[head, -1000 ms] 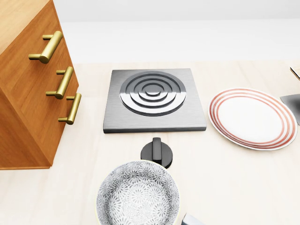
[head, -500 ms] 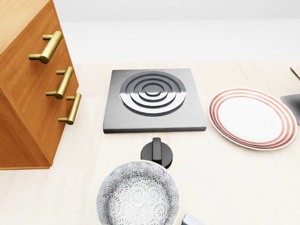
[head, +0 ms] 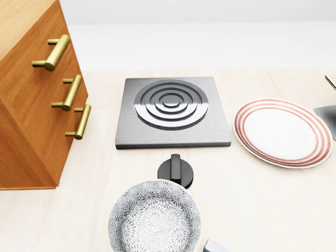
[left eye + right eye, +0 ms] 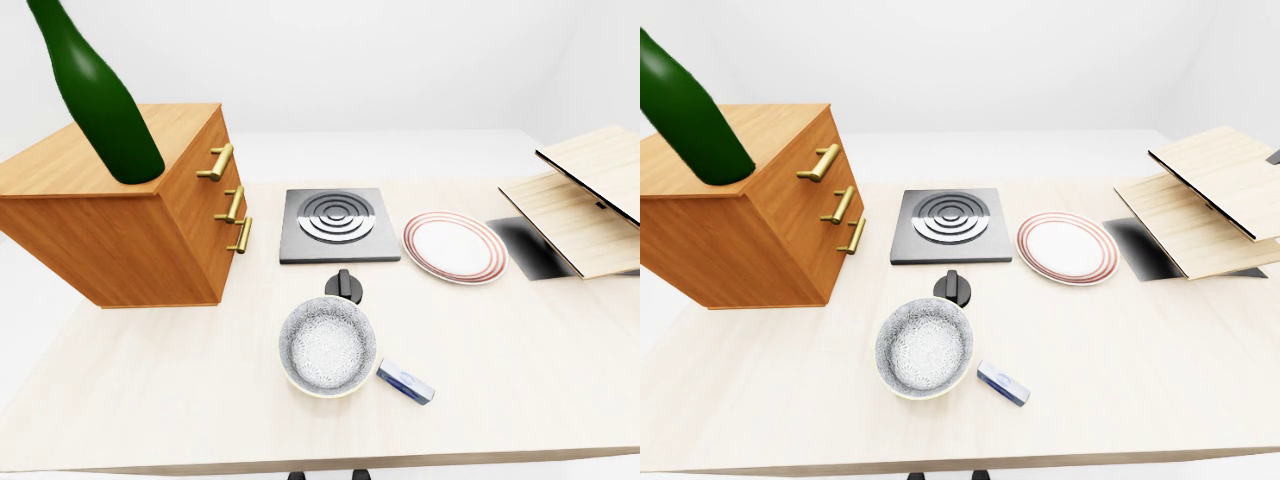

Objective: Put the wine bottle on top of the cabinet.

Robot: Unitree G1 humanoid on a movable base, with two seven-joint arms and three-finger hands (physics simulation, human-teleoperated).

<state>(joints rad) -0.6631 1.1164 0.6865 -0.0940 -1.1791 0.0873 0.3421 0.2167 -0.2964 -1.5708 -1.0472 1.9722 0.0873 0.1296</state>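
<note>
A dark green wine bottle has its base on the top of the wooden cabinet at the left of the left-eye view. It stands upright and its neck runs out of the picture. The right-eye view shows the same bottle at its left edge. The cabinet has three brass handles on the side facing the stove plate. The head view shows only the cabinet's handled side, not the bottle. Neither hand shows in any view, and nothing holds the bottle.
On the pale table lie a grey stove plate, a black knob, a patterned bowl, a small blue-and-white box and a red-rimmed plate. Wooden boards overhang the table's right side.
</note>
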